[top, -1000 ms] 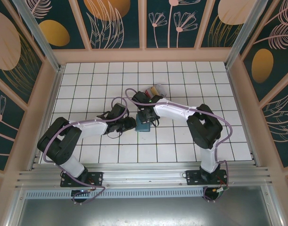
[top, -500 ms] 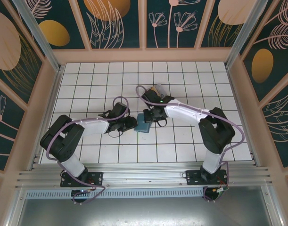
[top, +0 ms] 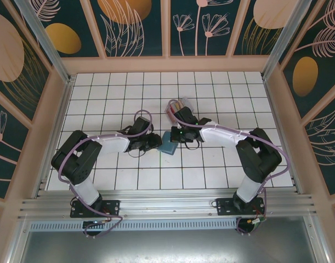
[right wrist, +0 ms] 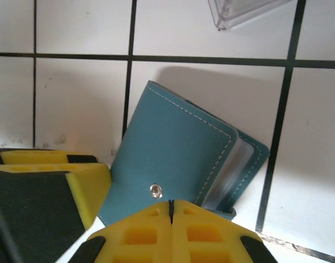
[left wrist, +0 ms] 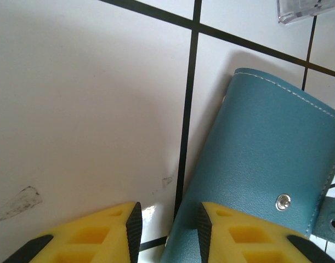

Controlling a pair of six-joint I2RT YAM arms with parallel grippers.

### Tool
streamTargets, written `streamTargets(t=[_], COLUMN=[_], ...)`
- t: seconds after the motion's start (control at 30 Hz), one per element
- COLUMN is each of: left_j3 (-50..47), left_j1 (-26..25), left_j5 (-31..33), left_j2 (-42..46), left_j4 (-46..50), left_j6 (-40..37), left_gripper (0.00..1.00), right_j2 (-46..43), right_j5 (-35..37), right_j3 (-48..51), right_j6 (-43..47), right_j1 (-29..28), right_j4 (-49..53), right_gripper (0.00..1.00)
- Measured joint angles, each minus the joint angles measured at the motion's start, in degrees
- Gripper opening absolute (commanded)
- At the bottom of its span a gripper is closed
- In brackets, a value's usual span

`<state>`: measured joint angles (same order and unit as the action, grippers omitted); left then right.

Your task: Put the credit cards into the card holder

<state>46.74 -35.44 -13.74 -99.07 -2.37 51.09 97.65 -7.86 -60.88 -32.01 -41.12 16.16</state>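
Top external view: the left gripper (top: 152,142) sits low over the white tiled table (top: 101,93), at 9 o'clock of the small flat teal-blue folding card holder (top: 168,144), which lies near the table's middle. The right gripper (top: 175,135) hangs at 1 o'clock of the holder, just over its far edge. At 12 o'clock of the holder, near it, lies a small clear plastic box with red and yellow credit cards (top: 178,104) in it, partly behind the right arm's lilac cable (top: 172,104).

Left wrist view: the left gripper's yellow fingers (left wrist: 101,235) stand spread. One is over bare tile and the other over the holder's near corner, and the holder's edge runs into the gap between them. Whether either finger presses on the holder I cannot tell. A round metal snap stud (left wrist: 282,201) shows on the cover. A corner of a clear plastic box (left wrist: 307,8) sits at 1 o'clock.

Right wrist view: the right gripper's yellow fingertips are pressed together with nothing between them, just beside the stud at the holder's near edge. The holder lies folded and tilted, with pale clear pocket pages (right wrist: 238,164) peeking out at 3 o'clock.
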Motion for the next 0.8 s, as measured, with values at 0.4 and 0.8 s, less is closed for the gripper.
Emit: streamTargets(t=[0.4,0.8], left_j3=[2.4,2.5], left_j1=[-5.7,-7.8], left_j5=[3.3,2.4], left_j2=[-3.3,-2.4], left_j4=[-4.0,-3.3], left_j6=[2.0,3.4], left_gripper=[0.33,0.38], right_j2=[1.6,-0.9], right_j5=[-0.8,-6.2], right_j3=[0.9,10.2], right_j6=[0.3,1.6], right_j1=[0.3,6.9], right_j4=[-4.5,-11.8], right_gripper=[0.00,0.00])
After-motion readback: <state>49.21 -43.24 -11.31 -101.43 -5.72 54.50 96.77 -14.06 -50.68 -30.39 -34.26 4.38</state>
